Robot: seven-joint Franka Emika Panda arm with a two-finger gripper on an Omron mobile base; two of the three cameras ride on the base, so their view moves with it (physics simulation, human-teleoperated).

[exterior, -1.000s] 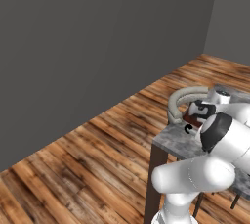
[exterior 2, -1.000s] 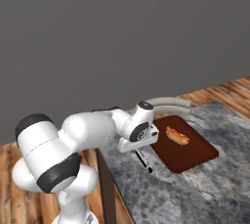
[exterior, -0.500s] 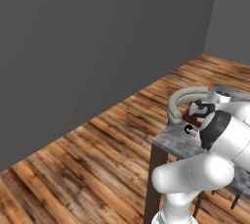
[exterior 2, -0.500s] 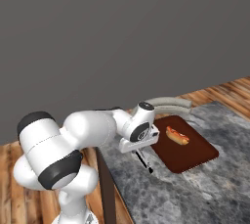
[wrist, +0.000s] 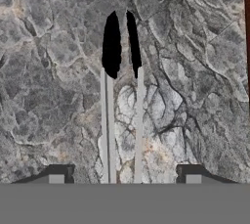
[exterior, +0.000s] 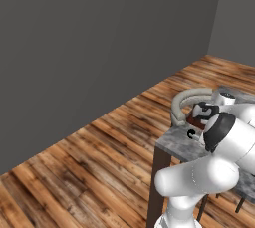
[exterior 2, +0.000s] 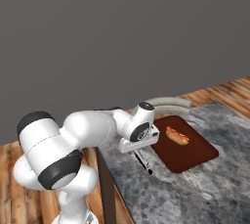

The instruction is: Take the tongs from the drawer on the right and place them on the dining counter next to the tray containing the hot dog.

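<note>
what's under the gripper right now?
Under the gripper the tongs lie flat on the grey marbled dining counter, between the open fingertips, touching neither. The stone directly beneath the tongs is covered. The dark tray with the hot dog sits beside them.

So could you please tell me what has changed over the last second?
The gripper has stayed open over the tongs, which still lie on the dining counter between the spread fingers. The arm, the tray and the hot dog stayed where they were.
</note>
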